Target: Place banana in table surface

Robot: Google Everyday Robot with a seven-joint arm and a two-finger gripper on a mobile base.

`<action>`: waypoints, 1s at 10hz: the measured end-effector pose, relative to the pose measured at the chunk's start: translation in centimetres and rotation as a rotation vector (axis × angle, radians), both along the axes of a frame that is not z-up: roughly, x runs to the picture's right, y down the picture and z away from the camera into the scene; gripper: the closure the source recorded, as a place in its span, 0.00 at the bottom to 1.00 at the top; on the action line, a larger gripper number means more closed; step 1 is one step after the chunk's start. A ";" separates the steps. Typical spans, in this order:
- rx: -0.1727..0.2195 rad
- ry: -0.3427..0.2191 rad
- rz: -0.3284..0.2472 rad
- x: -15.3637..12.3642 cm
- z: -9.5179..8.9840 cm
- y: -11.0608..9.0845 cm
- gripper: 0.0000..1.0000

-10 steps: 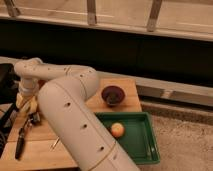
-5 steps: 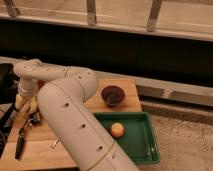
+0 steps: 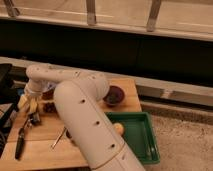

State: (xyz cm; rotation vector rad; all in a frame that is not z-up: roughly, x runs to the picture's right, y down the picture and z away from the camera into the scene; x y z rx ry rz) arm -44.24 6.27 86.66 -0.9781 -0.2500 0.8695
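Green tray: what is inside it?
An orange fruit lies in the green tray; the arm hides part of both. The gripper is far left, beside the banana.

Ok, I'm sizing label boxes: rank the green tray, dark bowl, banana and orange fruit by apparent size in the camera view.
1. green tray
2. dark bowl
3. banana, by the gripper, at the view's left over the table surface
4. orange fruit; the arm hides part of it, so its rank against the banana is unsure.

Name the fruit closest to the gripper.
The pale yellow banana, right at the gripper over the table, far left; the grapes lie just beyond, the orange sits in the green tray.
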 end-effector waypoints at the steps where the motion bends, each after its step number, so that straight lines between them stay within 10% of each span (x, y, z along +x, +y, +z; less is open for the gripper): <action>1: 0.008 -0.009 0.008 0.1 -0.2 -0.3 0.27; 10: -0.048 0.002 -0.051 -1.2 1.2 1.2 0.27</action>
